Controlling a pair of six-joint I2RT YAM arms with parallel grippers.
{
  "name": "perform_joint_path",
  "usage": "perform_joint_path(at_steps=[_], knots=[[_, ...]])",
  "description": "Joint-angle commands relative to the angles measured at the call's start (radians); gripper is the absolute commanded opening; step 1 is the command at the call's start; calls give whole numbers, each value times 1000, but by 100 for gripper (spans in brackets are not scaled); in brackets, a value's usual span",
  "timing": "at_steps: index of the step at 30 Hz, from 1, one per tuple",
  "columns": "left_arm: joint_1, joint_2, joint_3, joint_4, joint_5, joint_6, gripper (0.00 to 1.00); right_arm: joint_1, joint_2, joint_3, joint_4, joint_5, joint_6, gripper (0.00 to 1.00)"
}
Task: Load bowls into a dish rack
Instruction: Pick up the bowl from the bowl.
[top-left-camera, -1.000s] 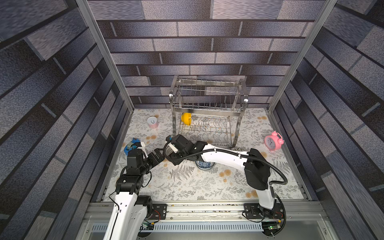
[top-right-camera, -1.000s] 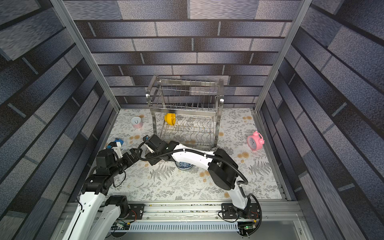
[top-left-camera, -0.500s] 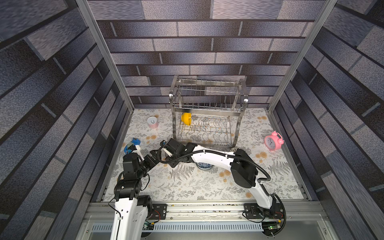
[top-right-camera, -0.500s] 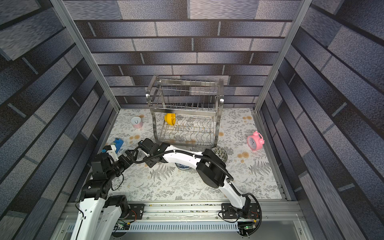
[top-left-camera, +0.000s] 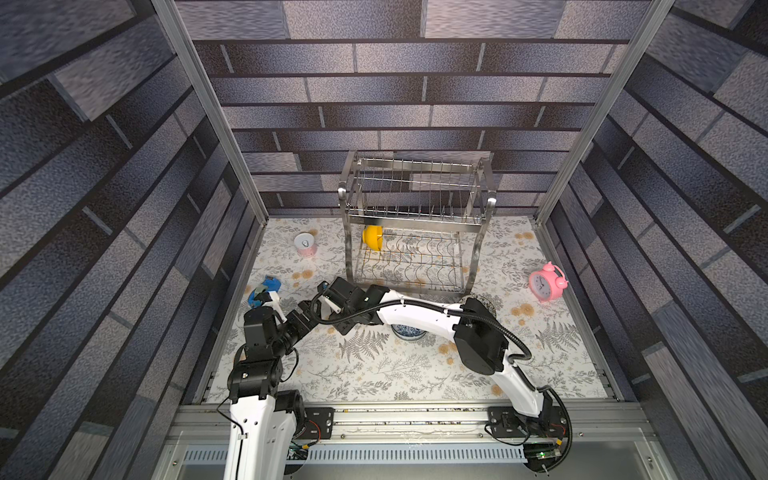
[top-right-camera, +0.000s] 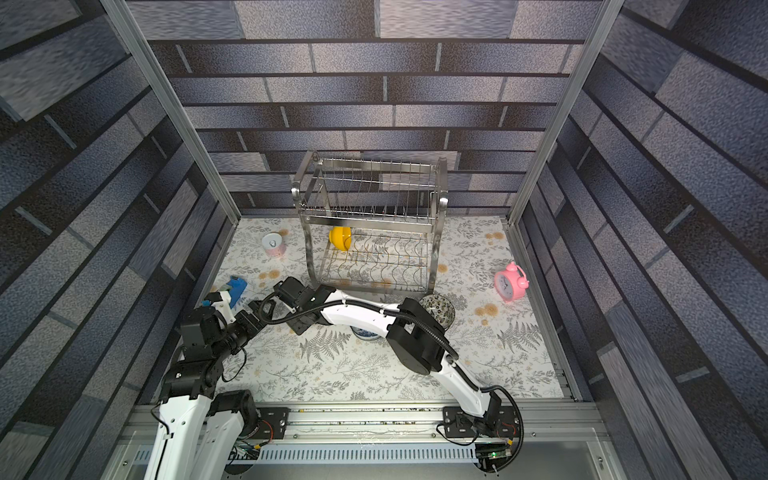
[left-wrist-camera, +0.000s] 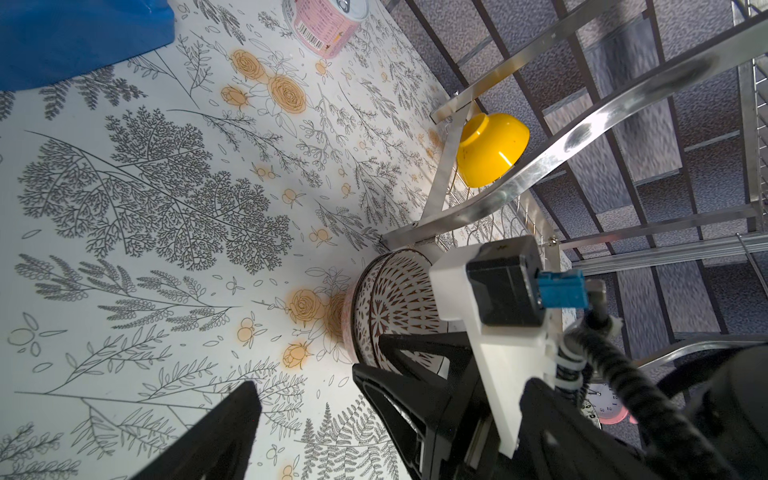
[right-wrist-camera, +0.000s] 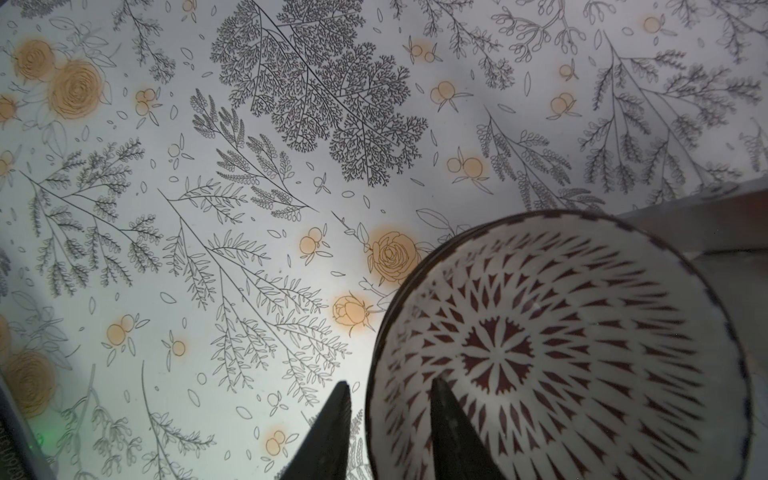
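The steel dish rack (top-left-camera: 415, 220) (top-right-camera: 370, 220) stands at the back with a yellow bowl (top-left-camera: 372, 237) (left-wrist-camera: 492, 149) on edge in its lower tier. A maroon-and-white patterned bowl (right-wrist-camera: 582, 332) (left-wrist-camera: 395, 299) sits on the mat by the rack's front left leg. My right gripper (right-wrist-camera: 390, 382) straddles its rim, one finger inside and one outside, with gaps still showing. My left gripper (left-wrist-camera: 392, 382) (top-left-camera: 305, 313) is open and empty just beside it. A blue-and-white bowl (top-left-camera: 409, 332) and a dark leaf-patterned bowl (top-right-camera: 438, 309) lie partly hidden under the right arm.
A pink-and-white can (top-left-camera: 306, 245) stands at the back left. A blue object (top-left-camera: 266, 286) lies by the left wall, and a pink alarm clock (top-left-camera: 546, 282) stands at the right. The two arms' wrists nearly meet in front of the rack's left leg.
The right arm has swung left and its elbow has come inward. Its jaws have narrowed around the patterned bowl's rim. The left arm has drawn back slightly.
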Motion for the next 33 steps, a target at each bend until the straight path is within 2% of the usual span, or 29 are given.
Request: perform_joint_path(at_steps=[1,9,12,16,29,33], knots=[[7,0,-5,-4,29,6,100,12,32,33,-36,9,-9,30],[17,2,-2,-3,36,10,100,12,38,45,-42,9,-10,19],[19,4,-2,-4,36,12,100,11,33,46,-42,9,-11,9],[23,5,-2,-4,36,13,100,11,23,46,-40,3,-9,0],[28,-1,4,-12,35,16,100,12,-24,-5,25,-51,35,0],[27,-2,1,-1,41,19,100,11,-69,-55,77,-29,54,0]])
